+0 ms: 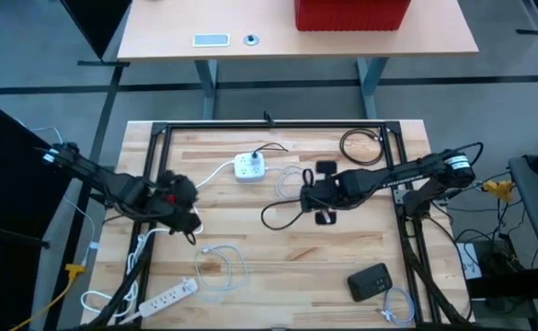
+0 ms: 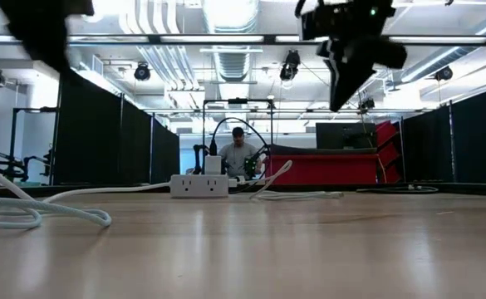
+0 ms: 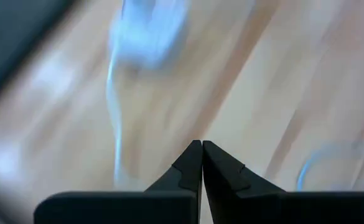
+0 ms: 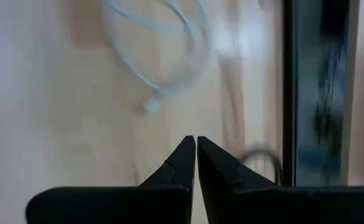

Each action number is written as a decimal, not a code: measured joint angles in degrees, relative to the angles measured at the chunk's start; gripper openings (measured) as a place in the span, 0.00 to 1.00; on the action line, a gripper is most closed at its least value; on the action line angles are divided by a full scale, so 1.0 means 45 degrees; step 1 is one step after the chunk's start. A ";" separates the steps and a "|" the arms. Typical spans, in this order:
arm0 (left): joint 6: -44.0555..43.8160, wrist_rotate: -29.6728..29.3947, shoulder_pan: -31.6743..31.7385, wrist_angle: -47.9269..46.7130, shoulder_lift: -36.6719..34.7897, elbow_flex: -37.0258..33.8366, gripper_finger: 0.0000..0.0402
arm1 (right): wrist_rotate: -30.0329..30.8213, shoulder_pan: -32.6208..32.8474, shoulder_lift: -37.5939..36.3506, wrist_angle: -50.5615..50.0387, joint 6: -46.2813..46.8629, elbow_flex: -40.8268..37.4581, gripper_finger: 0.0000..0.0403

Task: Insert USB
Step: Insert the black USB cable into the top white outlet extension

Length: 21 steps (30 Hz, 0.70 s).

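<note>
Overhead, pale coiled cable (image 4: pixel 169 74) on grained wood (image 1: pixel 278 257).

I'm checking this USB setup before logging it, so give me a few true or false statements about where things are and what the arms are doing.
1. The left gripper has its fingers shut on nothing. True.
2. The right gripper holds a cable. False: its fingers are shut and empty.
3. The white power adapter lies between the two arms. True.
4. A white power strip lies at the table's front left. True.
5. The red bin stands on the work table. False: it stands on the desk behind.
</note>
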 joint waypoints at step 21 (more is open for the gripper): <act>1.2103 0.5428 0.4277 1.5573 -0.0055 -0.4231 0.00 | -0.4896 -0.8260 0.0000 0.1156 -0.0009 -0.3103 0.14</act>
